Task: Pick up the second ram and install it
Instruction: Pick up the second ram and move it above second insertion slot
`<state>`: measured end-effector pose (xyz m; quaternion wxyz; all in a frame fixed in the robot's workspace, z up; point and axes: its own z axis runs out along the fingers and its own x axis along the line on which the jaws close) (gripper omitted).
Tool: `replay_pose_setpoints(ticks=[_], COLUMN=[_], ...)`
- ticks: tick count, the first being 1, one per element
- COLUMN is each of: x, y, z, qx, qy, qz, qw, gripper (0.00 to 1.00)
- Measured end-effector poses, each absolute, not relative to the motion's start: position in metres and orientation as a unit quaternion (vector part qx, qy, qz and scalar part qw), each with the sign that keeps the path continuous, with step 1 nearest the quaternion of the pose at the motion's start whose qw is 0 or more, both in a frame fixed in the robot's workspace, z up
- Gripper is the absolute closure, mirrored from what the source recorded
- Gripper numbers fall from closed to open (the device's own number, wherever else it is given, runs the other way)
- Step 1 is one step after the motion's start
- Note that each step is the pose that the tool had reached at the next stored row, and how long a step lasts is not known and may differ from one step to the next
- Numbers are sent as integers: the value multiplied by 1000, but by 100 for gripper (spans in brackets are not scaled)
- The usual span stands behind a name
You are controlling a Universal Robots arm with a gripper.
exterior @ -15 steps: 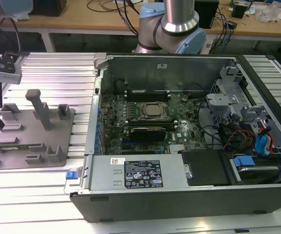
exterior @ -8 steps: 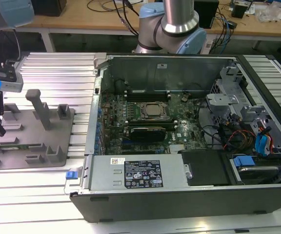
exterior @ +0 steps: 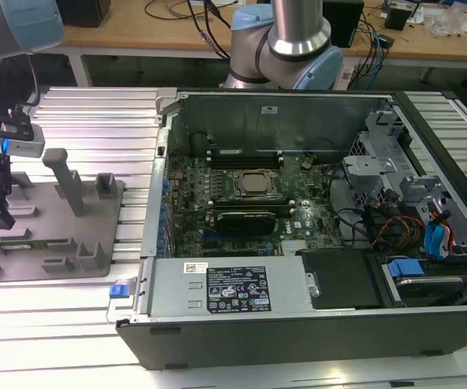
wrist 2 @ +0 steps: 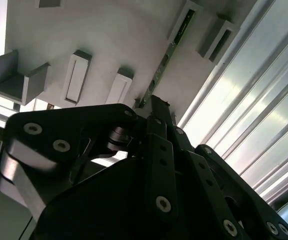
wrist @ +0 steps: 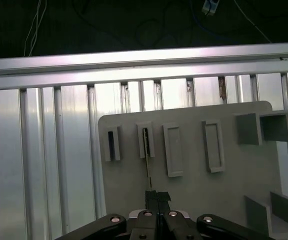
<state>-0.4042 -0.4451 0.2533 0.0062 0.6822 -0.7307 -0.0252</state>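
Black gripper (wrist 2: 156,101) parts sit right up close in both wrist views. Its two fingers (wrist 2: 160,132) look pressed together, with no real gap to see. They pinch the near end of the second ram (wrist 2: 161,70). That ram is a long, thin green stick, seen from its edge. It stands on its edge and runs straight away from the fingertips. Its far end sits inside a small raised slot (wrist 2: 186,17) on the grey tray (wrist: 224,195). More little slot blocks stand in a row beside that one. Bigger grey blocks stand near one corner of the tray.

The tray lies flat on a shiny metal table (wrist: 44,150) with long ridges. In the exterior view, the gripper hangs low over the tray at the exterior view's left. A tall grey post (exterior: 67,182) stands on the tray near it. Well apart, toward the exterior view's right, lies an open computer case (exterior: 298,324). A dark green motherboard (exterior: 186,174) lies inside it, with a square silver chip (exterior: 255,185) in the middle. Behind the case stands the robot arm's base (exterior: 286,40).
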Motion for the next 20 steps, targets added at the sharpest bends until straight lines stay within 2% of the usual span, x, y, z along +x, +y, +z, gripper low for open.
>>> replay_pose_setpoints(ticks=[20], x=[-407], y=[-445], z=[225], qx=[685], qy=[-728], qz=[-25], qw=[6], gripper=[92])
